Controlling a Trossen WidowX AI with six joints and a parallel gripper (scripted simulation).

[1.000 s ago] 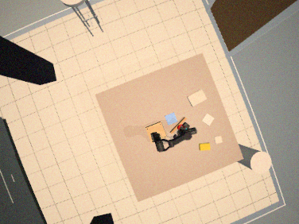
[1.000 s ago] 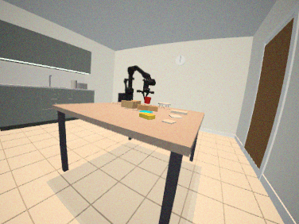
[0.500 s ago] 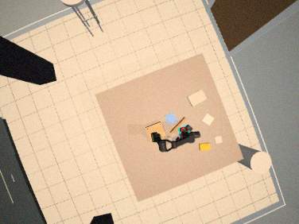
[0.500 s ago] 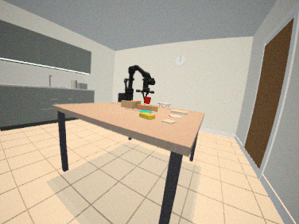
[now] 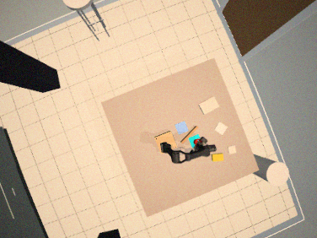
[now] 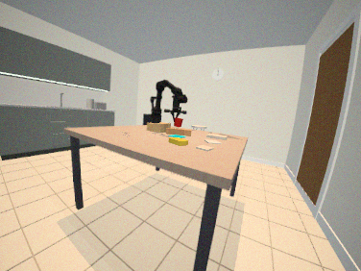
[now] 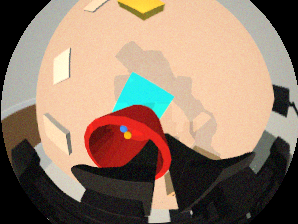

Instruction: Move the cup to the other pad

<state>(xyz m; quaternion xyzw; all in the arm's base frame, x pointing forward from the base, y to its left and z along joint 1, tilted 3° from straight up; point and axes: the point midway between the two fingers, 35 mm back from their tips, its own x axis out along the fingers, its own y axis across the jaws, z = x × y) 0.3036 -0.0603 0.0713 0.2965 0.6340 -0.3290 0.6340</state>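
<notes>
Cream floor tiles surround a square tan table [image 5: 139, 177] that stands in a kitchen-like room with grey cabinets along one wall and a brown door on another. On the tabletop, toward its right-hand edge in the top view, lie several flat things: a cyan pad [image 7: 143, 96], a yellow pad [image 7: 141, 4] nearer the lower right corner, a pale blue square [image 5: 181, 127], and three cream tiles [image 5: 209, 105] scattered toward the right edge. A thin brown stick [image 5: 189, 133] lies between the pale blue square and the cyan pad. An orange-rimmed block [image 5: 164, 138] sits near the table's middle, beside the arm's base.

The gripper [image 5: 202, 144] is clamped on the red cup [image 7: 128, 145], holding it in the air above the cyan pad (the exterior view shows it clear of the tabletop). In the wrist view the cup's open mouth faces the camera, with a blue and an orange marble [image 7: 124, 131] sitting inside at the bottom. The yellow pad lies just beyond, toward the table's right edge.
</notes>
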